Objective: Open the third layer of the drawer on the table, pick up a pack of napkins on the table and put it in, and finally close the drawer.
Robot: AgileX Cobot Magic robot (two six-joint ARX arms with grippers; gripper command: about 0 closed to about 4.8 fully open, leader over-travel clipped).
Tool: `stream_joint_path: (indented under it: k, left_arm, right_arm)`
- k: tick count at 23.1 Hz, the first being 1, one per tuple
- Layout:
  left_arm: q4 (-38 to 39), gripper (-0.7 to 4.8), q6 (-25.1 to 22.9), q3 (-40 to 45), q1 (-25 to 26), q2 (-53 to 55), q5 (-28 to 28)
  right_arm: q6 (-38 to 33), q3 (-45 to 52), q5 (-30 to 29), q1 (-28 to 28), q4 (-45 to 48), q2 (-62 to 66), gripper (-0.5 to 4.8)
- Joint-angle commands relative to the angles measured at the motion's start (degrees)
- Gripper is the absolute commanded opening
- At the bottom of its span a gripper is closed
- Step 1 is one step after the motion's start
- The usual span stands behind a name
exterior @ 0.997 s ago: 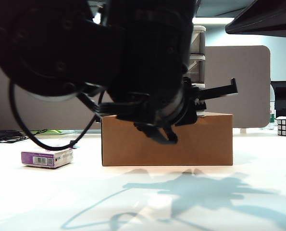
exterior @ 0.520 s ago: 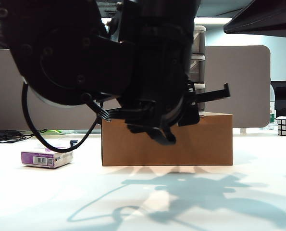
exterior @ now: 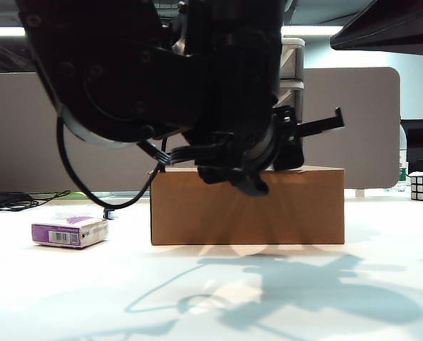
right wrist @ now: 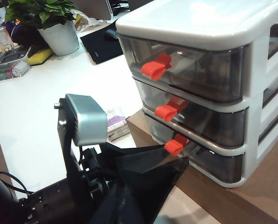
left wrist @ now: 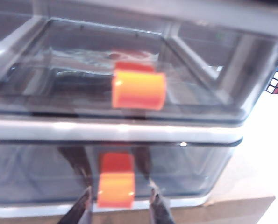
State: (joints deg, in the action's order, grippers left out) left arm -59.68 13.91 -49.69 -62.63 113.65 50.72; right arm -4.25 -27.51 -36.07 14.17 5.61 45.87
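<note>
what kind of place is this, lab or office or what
Most likely an office: grey partition screens stand behind the white table, a potted plant sits on the same table, and fluorescent ceiling lights run overhead.

No readable text anywhere. Only a white barcode label on the pack of napkins (exterior: 69, 232), its print too small to make out. No brand or number legible on anything else.
</note>
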Motion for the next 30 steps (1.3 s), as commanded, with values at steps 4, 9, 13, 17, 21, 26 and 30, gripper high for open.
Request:
stream_joint_path:
  k: [4, 9, 13, 17, 21, 26, 30]
  left_arm:
    - [-0.37, 1.53, -0.44, -0.31, 0.26, -0.11, -0.42]
    - [-0.46, 1.53, -3.23, -0.66, 0.31, -0.02, 0.52]
    - [-0.90, 1.53, -4.33, -0.85, 0.31, -0.02, 0.72]
    - [-1.31, 1.53, -4.76, -0.85, 0.26, -0.02, 3.30]
    - [-1.70, 1.53, -5.44, -0.85, 0.26, -0.02, 3.30]
    - [-4.59, 1.52, -7.93, -0.85, 0.24, -0.02, 3.50]
    - [-4.63, 1.52, -7.93, -0.85, 0.31, -0.02, 3.50]
  right_arm:
    - [-0.04, -0.26, -0.07, 0.07, 0.72, 0.00, -0.05]
    - [-0.04, -0.26, -0.07, 0.07, 0.68, 0.00, -0.05]
    - [-0.04, -0.26, -0.07, 0.07, 0.66, 0.00, -0.05]
    - [-0.07, -0.26, -0.09, 0.07, 0.66, 0.00, -0.05]
    - [-0.22, -0.26, -0.09, 0.07, 0.66, 0.00, -0.05]
    - [-0.22, -0.26, -0.07, 0.07, 0.63, 0.00, -0.05]
    - [-0.22, -0.26, -0.07, 0.07, 0.66, 0.00, -0.05]
